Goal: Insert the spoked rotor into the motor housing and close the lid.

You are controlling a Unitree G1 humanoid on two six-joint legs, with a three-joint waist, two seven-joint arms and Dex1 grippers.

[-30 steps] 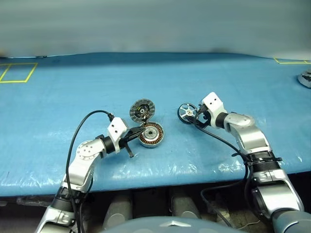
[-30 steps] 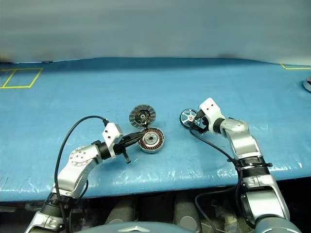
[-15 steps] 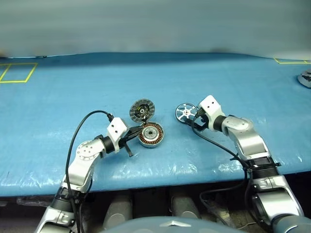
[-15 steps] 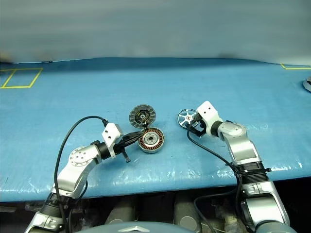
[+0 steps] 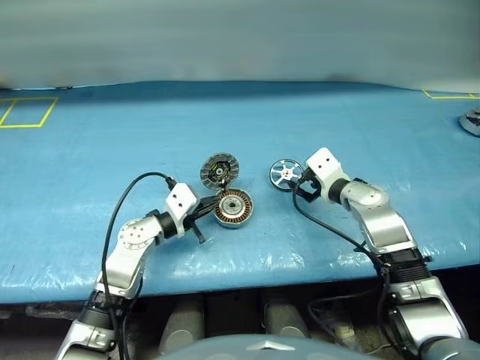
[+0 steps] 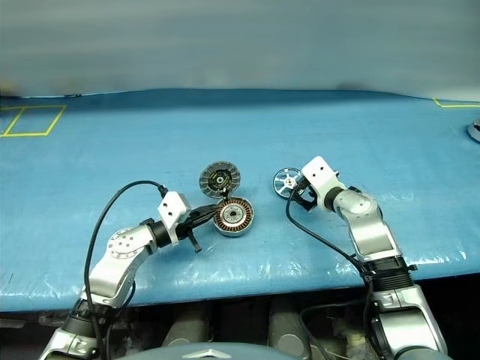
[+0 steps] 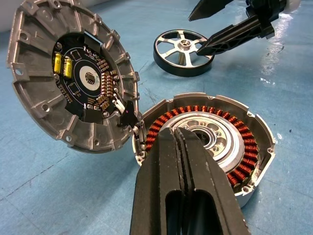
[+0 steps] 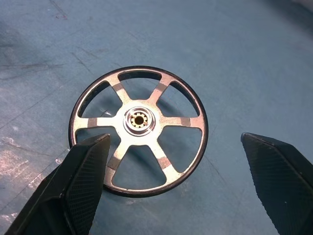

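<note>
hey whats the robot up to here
It is putting a motor together on a blue table. The left end effector, shut, rests at the open motor housing, whose lid stands tilted up. The right end effector is open beside the spoked rotor, which lies flat on the table, not gripped.

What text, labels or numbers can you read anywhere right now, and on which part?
None can be read.
Dark circuit board inside the open grey disc lid: component markings, too small to read.
Black spoked rotor ring: no markings.
Silver motor housing with copper windings: no markings.
Blue table cover: yellow outlines, no writing.
</note>
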